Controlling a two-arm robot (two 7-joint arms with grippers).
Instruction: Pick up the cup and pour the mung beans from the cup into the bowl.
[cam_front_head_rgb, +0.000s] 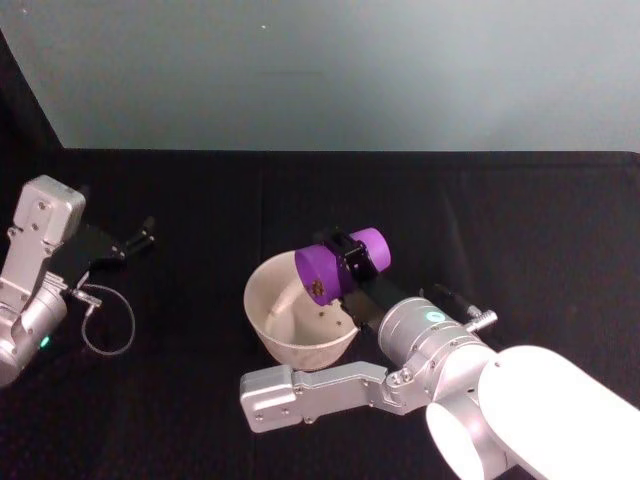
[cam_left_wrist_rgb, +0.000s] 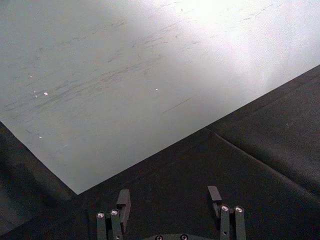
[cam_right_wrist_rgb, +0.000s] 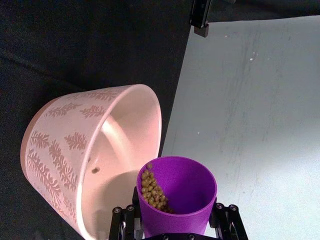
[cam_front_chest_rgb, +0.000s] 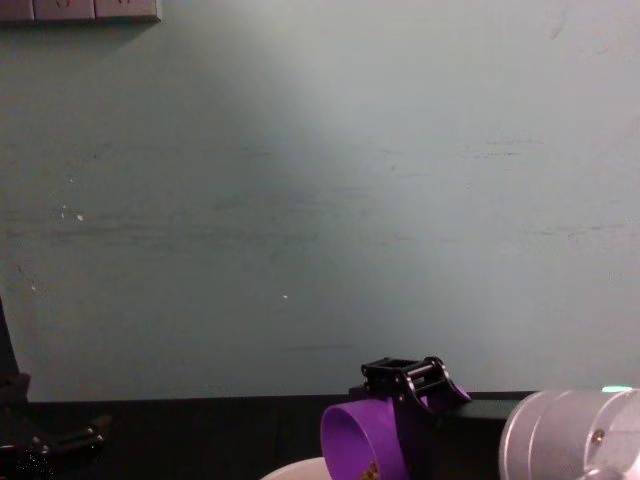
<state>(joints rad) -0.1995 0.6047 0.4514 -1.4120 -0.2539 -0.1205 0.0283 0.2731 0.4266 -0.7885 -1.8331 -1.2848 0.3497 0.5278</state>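
cup (cam_right_wrist_rgb: 182, 187) | purple, tipped over bowl (cam_right_wrist_rgb: 65, 145) (beans (cam_right_wrist_rgb: 152, 192) seemingly at lip) | right pincer (cam_right_wrist_rgb: 175, 215)

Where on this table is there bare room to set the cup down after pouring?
Bare black cloth lies between the left gripper and the bowl, and across the far right of the table, beyond the cup. It is crowded at the bowl, where the right gripper tilts the cup over the rim, with the right arm in front.

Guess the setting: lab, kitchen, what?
Likely a robot test bench, not a kitchen: black-draped table, bare pale wall behind, and two props, a bowl and a cup of mung beans held by the right gripper. Left gripper sits parked, open.
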